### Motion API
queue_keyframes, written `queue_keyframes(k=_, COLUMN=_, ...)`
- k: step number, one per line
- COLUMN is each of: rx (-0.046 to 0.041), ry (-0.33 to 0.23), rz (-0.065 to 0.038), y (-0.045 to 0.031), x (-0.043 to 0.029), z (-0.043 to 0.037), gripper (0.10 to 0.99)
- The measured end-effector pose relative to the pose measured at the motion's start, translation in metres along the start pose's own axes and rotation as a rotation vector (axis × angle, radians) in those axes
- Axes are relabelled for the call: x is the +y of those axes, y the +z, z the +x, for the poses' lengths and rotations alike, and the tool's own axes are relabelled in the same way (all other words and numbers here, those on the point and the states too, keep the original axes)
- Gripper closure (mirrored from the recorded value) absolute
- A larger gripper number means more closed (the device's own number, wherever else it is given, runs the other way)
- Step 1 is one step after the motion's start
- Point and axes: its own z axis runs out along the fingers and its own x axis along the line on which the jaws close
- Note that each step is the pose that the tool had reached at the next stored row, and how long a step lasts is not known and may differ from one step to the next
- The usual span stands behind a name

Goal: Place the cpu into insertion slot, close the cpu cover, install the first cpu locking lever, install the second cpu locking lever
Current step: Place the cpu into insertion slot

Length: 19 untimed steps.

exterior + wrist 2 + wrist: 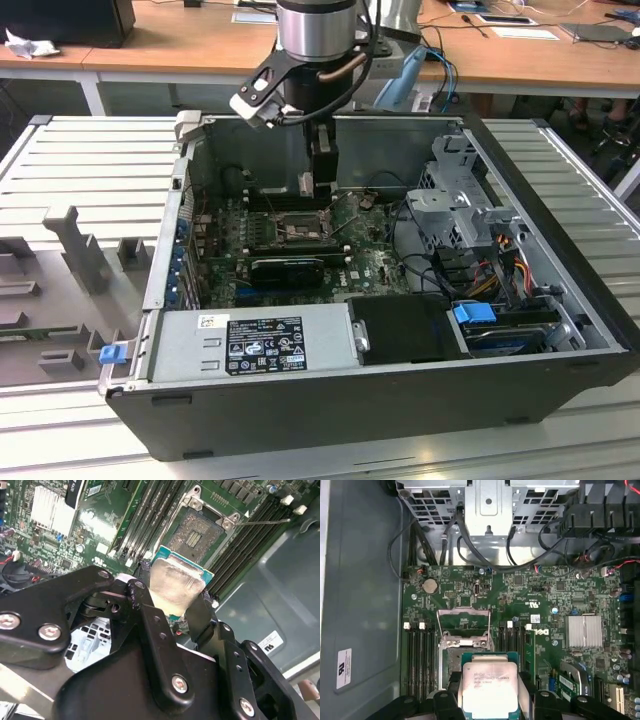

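Observation:
My gripper (172, 609) is shut on the cpu (176, 582), a flat square chip with a pale silver top and a green edge, pinched between two black fingers (146, 605). In the first wrist view the cpu (489, 686) hangs above the green motherboard and hides part of the insertion slot (451, 652). The insertion slot (196, 534) lies open with its contact field bare, just beyond the chip. The cpu cover (465, 641) stands flipped open on the slot's far side. In the exterior view the gripper (322, 185) reaches down into the case above the slot (300, 232).
Long black memory slots (417, 650) flank the socket on both sides. A silver heatsink (585, 631) and a black expansion card (288, 268) sit nearby. A power supply (260, 340), a drive cage (460, 205) with cables, and the case walls (175, 250) close in the space.

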Motion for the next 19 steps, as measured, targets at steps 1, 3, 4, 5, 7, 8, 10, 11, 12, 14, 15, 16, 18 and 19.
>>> queue_keyframes(k=1, rx=0.0001, ry=0.000, rz=0.000, y=0.0008, x=-0.0001, z=0.0000, gripper=0.557)
queue_keyframes(k=3, rx=0.0001, ry=0.000, rz=0.000, y=0.0048, x=-0.0009, z=-0.0001, gripper=0.557)
queue_keyframes(k=4, rx=0.0001, ry=0.000, rz=0.000, y=0.0060, x=-0.0010, z=-0.0001, gripper=0.557)
queue_keyframes(k=5, rx=0.0001, ry=0.000, rz=0.000, y=0.0070, x=-0.0010, z=-0.0001, gripper=0.557)
queue_keyframes(k=7, rx=0.0010, ry=0.000, rz=0.000, y=0.0099, x=-0.0013, z=-0.0002, gripper=0.557)
queue_keyframes(k=8, rx=0.0015, ry=0.000, rz=0.000, y=0.0116, x=-0.0016, z=-0.0002, gripper=0.557)
queue_keyframes(k=10, rx=0.0014, ry=0.000, rz=0.000, y=0.0165, x=-0.0030, z=-0.0003, gripper=0.557)
queue_keyframes(k=11, rx=0.0014, ry=0.000, rz=0.000, y=0.0188, x=-0.0037, z=-0.0004, gripper=0.557)
queue_keyframes(k=12, rx=0.0015, ry=0.000, rz=0.000, y=0.0221, x=-0.0044, z=-0.0004, gripper=0.557)
queue_keyframes(k=14, rx=0.0022, ry=-0.001, rz=0.000, y=0.0257, x=-0.0075, z=-0.0005, gripper=0.557)
queue_keyframes(k=15, rx=0.0045, ry=-0.011, rz=0.000, y=0.0285, x=-0.0098, z=-0.0006, gripper=0.557)
queue_keyframes(k=16, rx=0.0061, ry=-0.017, rz=0.000, y=0.0300, x=-0.0107, z=-0.0006, gripper=0.557)
queue_keyframes(k=18, rx=0.0078, ry=-0.023, rz=0.000, y=0.0344, x=-0.0115, z=-0.0007, gripper=0.557)
queue_keyframes(k=19, rx=0.0077, ry=-0.023, rz=0.000, y=0.0349, x=-0.0116, z=-0.0007, gripper=0.557)
